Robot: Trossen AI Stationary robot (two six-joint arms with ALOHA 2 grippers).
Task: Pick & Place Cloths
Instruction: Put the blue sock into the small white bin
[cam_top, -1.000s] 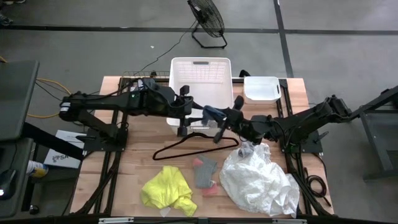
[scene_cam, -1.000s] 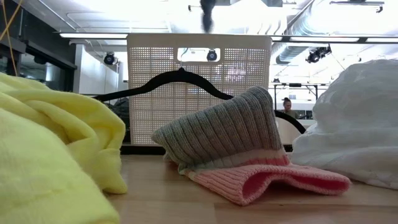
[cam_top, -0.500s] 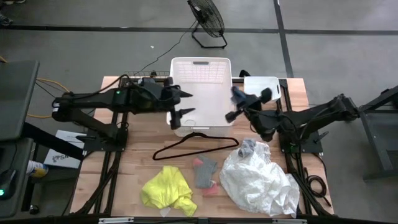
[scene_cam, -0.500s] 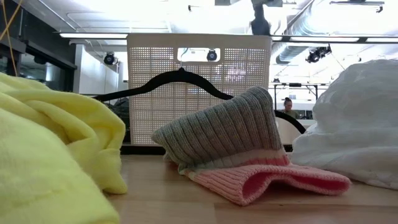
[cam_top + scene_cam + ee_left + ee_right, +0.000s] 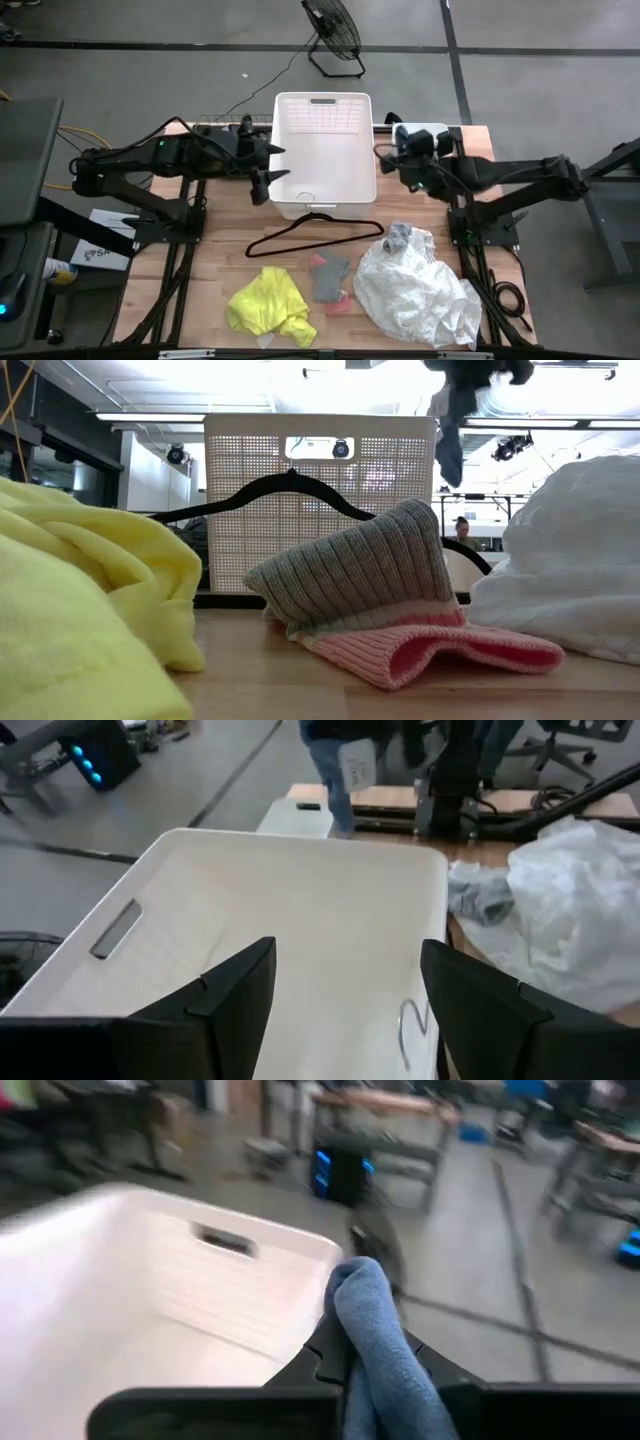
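Observation:
My right gripper [image 5: 395,150] is raised beside the right rim of the white basket [image 5: 325,110] and is shut on a small blue cloth [image 5: 375,1335]. That cloth also shows high up in the low view [image 5: 450,435]. My left gripper [image 5: 264,170] is open at the basket's left rim, its fingers spread over the basket floor [image 5: 345,980]. On the table's near part lie the yellow cloth [image 5: 268,305], a grey and pink knit piece [image 5: 330,275], the big white cloth [image 5: 420,290] and a small grey piece [image 5: 398,238]. My right gripper pinches the blue cloth between its two fingers at a rounded fold [image 5: 362,1285] that bulges past the fingertips. The cloth is lifted clear of the table, and its free end [image 5: 450,455] hangs slack below the gripper.
A thin black hanger [image 5: 310,237] lies just in front of the basket's near wall. A small white tray [image 5: 420,145] sits at the table's far right, under my right arm. A floor fan [image 5: 333,30] stands beyond the far edge. Bare wood lies left of the hanger.
My right gripper has carried the blue cloth from above the basket's near rim down and toward the table's far right, and has turned about. My left gripper has drawn back from the basket's near rim toward the table's left, staying open.

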